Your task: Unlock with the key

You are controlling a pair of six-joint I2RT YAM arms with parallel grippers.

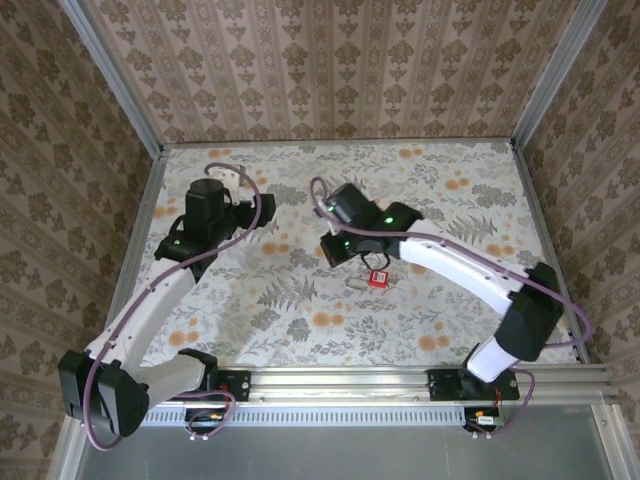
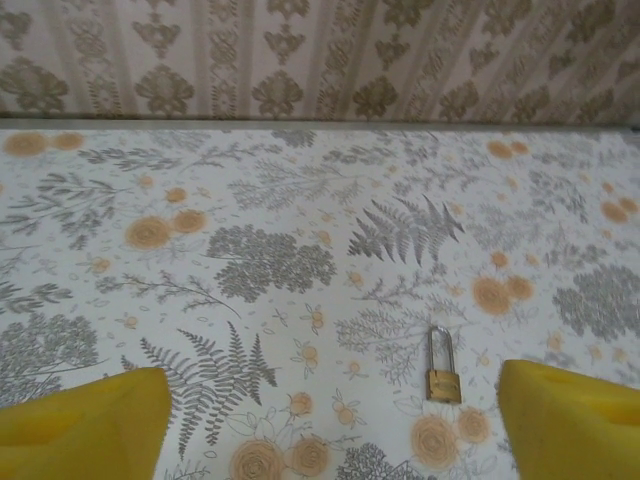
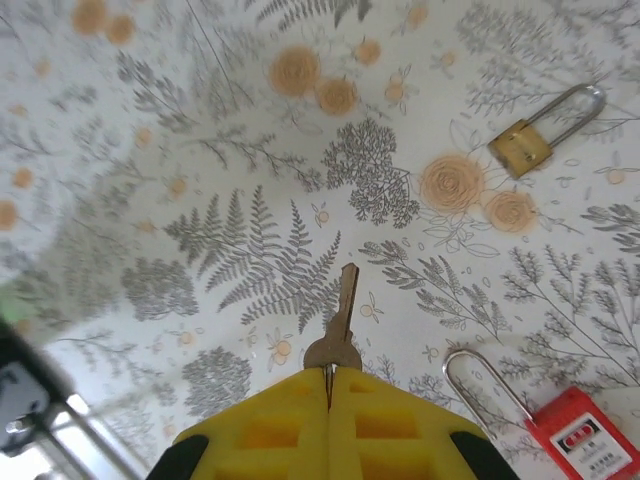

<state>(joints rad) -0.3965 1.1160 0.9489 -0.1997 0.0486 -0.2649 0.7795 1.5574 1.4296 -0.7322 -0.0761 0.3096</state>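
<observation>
On the left, the left gripper hangs well above the flowered tablecloth. Its two yellow fingers are spread wide and hold nothing. Between them, much nearer to the right finger than to the left one, the brass padlock lies flat on the cloth. Its silver shackle looks closed and points away toward the wallpapered back wall. To the right of this padlock is the right gripper. Its yellow fingers are pressed together and pinch the key by its round head. The thin blade stands out in front of the fingertips, above the cloth. In the right wrist view the blade does not point at the brass padlock, which lies well apart from the tip, further ahead and to the side. On the other side of the key from the padlock, just beside the right gripper, a small red plastic piece with a white label and a silver wire loop lies on the cloth. I cannot tell if it is a tag or a little lock. From above this red piece shows close under the right arm's wrist.
</observation>
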